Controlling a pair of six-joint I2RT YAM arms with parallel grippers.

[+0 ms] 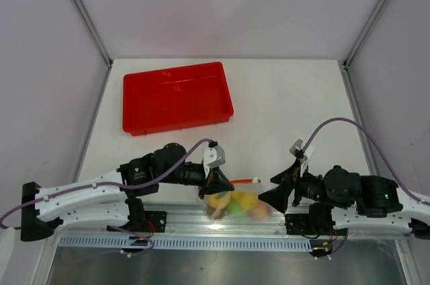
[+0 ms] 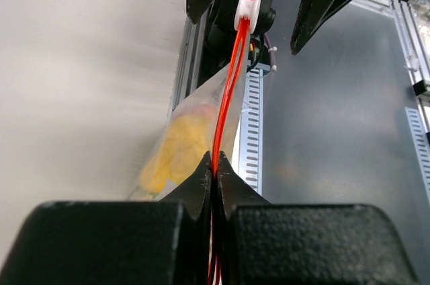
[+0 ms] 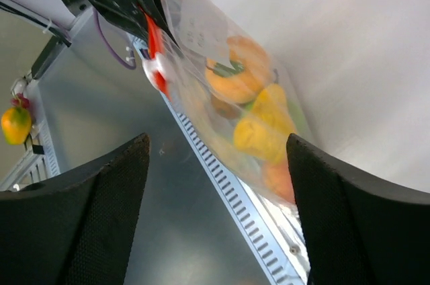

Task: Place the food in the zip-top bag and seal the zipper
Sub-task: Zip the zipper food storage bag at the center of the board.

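Note:
The clear zip-top bag (image 1: 238,206) hangs at the table's near edge over the metal rail, with the food (image 1: 243,201) inside: an orange peach (image 3: 238,76), a yellow piece (image 3: 259,130), some green and a red-pink fruit. My left gripper (image 1: 216,181) is shut on the left end of the orange-red zipper (image 1: 245,181); in the left wrist view the strip (image 2: 227,90) runs from the closed tips (image 2: 215,164) to a white slider (image 2: 247,11). My right gripper (image 1: 267,188) is open, just right of the bag's far end, touching nothing. In the right wrist view (image 3: 218,144) the bag (image 3: 269,124) lies ahead of it.
A red tray (image 1: 178,97) stands at the back left of the table. A slotted metal rail (image 1: 201,239) and a steel plate (image 2: 336,137) run along the near edge under the bag. A small orange-yellow object (image 3: 15,125) shows at the left edge of the right wrist view.

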